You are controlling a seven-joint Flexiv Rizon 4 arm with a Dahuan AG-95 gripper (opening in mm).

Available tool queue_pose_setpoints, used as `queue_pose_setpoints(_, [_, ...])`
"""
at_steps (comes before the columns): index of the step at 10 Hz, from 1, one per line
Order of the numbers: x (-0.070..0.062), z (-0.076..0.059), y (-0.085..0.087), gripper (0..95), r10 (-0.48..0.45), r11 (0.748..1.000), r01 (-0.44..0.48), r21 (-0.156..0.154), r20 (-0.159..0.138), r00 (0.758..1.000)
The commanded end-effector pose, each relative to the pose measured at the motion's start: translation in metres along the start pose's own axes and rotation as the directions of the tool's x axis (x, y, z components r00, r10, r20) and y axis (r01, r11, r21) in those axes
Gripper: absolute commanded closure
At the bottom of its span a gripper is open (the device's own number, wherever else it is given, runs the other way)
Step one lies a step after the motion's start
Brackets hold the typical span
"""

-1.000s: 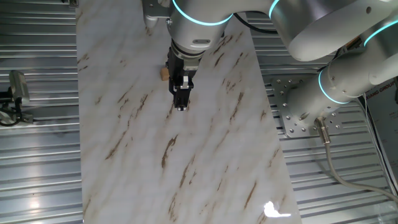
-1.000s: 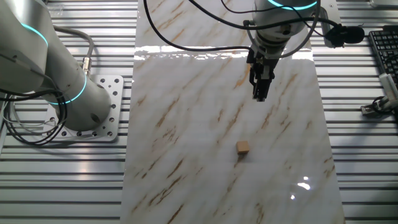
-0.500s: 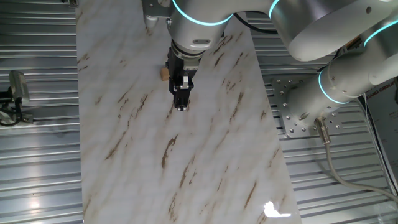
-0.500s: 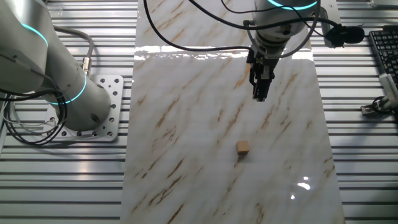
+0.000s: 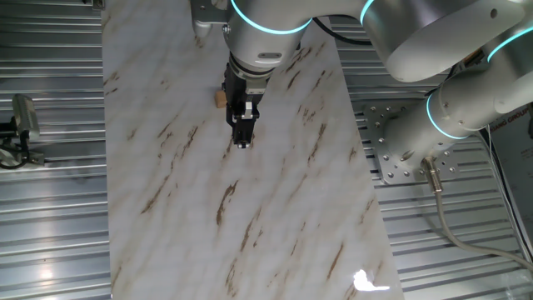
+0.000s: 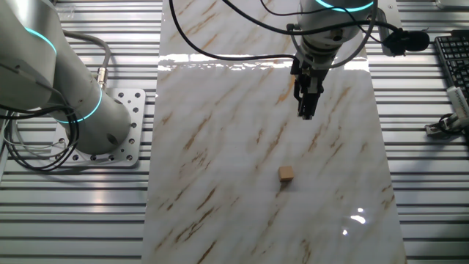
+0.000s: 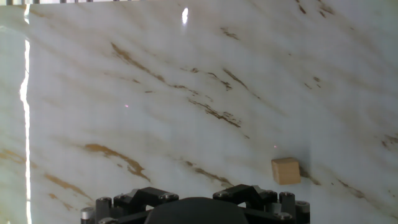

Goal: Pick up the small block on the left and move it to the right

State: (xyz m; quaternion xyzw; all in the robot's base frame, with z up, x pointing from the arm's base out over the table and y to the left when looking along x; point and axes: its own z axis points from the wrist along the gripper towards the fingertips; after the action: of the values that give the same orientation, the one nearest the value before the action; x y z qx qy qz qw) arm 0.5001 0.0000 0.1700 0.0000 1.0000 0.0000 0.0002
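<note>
The small block [image 6: 286, 174] is a tiny light-brown wooden cube lying on the marble-patterned board [image 6: 220, 147]. In one fixed view it [image 5: 219, 98] peeks out from behind the hand. In the hand view it [image 7: 285, 170] lies at the lower right. My gripper [image 6: 306, 110] hangs above the board, well apart from the block, pointing down. Its fingers stand together as one narrow dark bar with nothing between them; it also shows in one fixed view. In the hand view the jointed fingers show on both sides of the dark housing [image 7: 193, 211] and the fingertips are hidden.
The board lies on a ribbed metal table [image 6: 73, 220]. The arm's base plate [image 6: 117, 132] stands to one side of the board. A keyboard [image 6: 451, 59] and a small metal tool [image 6: 447, 121] lie on the other side. A clamp-like fixture [image 5: 21, 121] sits off the board.
</note>
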Motion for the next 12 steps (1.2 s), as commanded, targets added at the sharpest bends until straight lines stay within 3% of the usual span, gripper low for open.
queue_pose_setpoints(1, [0.0001,-0.0002,0.0001,95.0,-0.058,0.998,0.058,-0.026,0.017,0.998])
queue_pose_setpoints(4, [0.0002,-0.0007,0.0002,95.0,-0.054,0.998,0.055,-0.036,0.013,0.998])
queue_pose_setpoints(9, [0.0002,-0.0007,0.0002,95.0,-0.05,0.999,0.051,-0.005,0.011,0.999])
queue_pose_setpoints(12, [0.0002,-0.0007,0.0002,95.0,-0.051,0.999,0.051,-0.008,0.011,0.999])
